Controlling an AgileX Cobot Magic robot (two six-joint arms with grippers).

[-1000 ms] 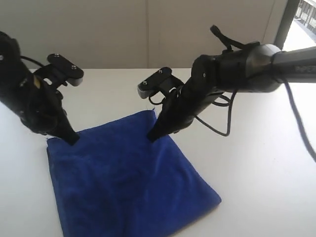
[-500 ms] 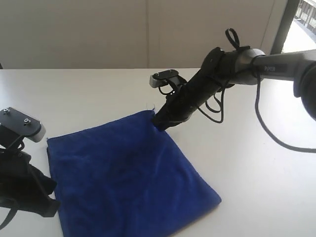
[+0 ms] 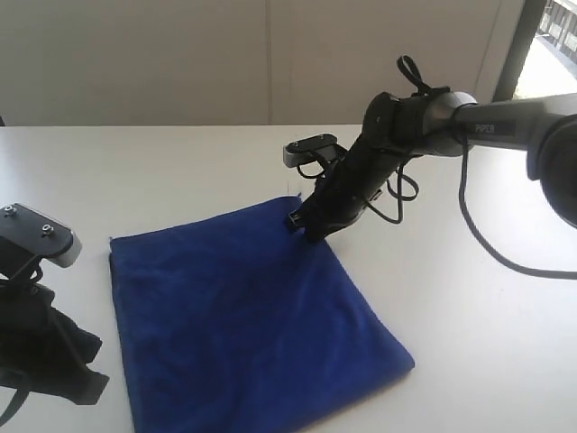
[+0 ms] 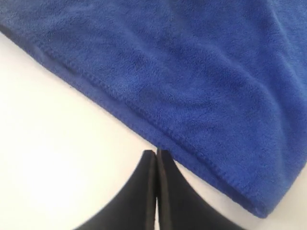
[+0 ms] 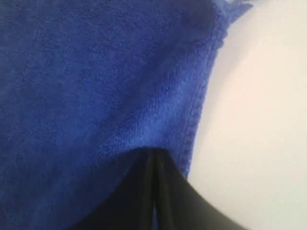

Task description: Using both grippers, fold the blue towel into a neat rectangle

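The blue towel [image 3: 243, 316] lies flat on the white table [image 3: 180, 171] as a rough square, one corner toward the back. My right gripper [image 3: 311, 233] is shut, its tips pressed down on the towel just inside the far right hem. In the right wrist view that right gripper [image 5: 152, 153] shows no cloth between its fingers, resting on the towel [image 5: 96, 72] near loose threads [image 5: 237, 7]. My left gripper [image 3: 93, 390] is raised at the front left. In the left wrist view it [image 4: 156, 152] is shut and empty over bare table, just off the towel's hem [image 4: 192, 72].
A pale wall runs along the back of the table. A black cable [image 3: 487, 244] loops from the right arm down over the table on the right. A dark window frame [image 3: 518, 45] stands at the upper right.
The left arm left the towel's far left corner and moved to the front left. The right gripper shifted right, and the towel slid right with it.
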